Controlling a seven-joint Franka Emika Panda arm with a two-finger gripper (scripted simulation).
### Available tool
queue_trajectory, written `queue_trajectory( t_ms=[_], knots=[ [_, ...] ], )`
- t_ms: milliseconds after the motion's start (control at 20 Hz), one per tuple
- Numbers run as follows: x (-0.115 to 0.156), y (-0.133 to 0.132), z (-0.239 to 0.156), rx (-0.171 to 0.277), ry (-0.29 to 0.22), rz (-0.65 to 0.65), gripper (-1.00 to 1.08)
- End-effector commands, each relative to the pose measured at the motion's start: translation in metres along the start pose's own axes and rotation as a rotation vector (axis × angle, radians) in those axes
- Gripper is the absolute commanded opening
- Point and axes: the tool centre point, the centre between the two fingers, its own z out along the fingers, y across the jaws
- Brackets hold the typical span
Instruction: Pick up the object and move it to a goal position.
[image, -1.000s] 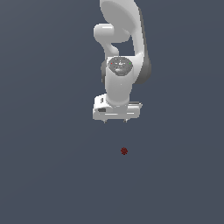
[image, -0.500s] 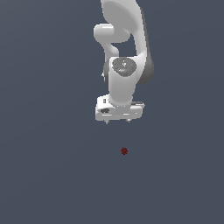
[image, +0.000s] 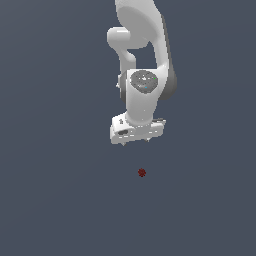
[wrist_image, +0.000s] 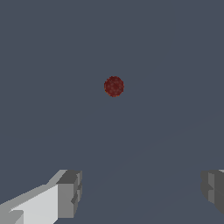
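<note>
The object (image: 142, 172) is a tiny dark red roundish blob lying on the flat dark grey surface. In the exterior view it sits below the white arm's gripper (image: 136, 143), with a clear gap between them. The wrist view shows the object (wrist_image: 114, 86) as a small red ball ahead of the gripper (wrist_image: 142, 190). Its two grey fingertips (wrist_image: 70, 192) stand wide apart, with nothing between them.
The white arm's wrist and hand (image: 142, 102) hang over the plain dark grey floor (image: 55, 190). Nothing else shows in either view.
The arm's hand has dropped a little lower toward the object and turned slightly. The red object has stayed where it was.
</note>
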Motion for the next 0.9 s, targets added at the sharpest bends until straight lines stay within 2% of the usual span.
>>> queue_trajectory(
  t_ms=[0, 850],
  knots=[
    [0.005, -0.001, 0.003, -0.001, 0.000, -0.055, 1.00],
    [0.045, -0.009, 0.035, -0.004, 0.005, -0.543, 1.00]
  ],
)
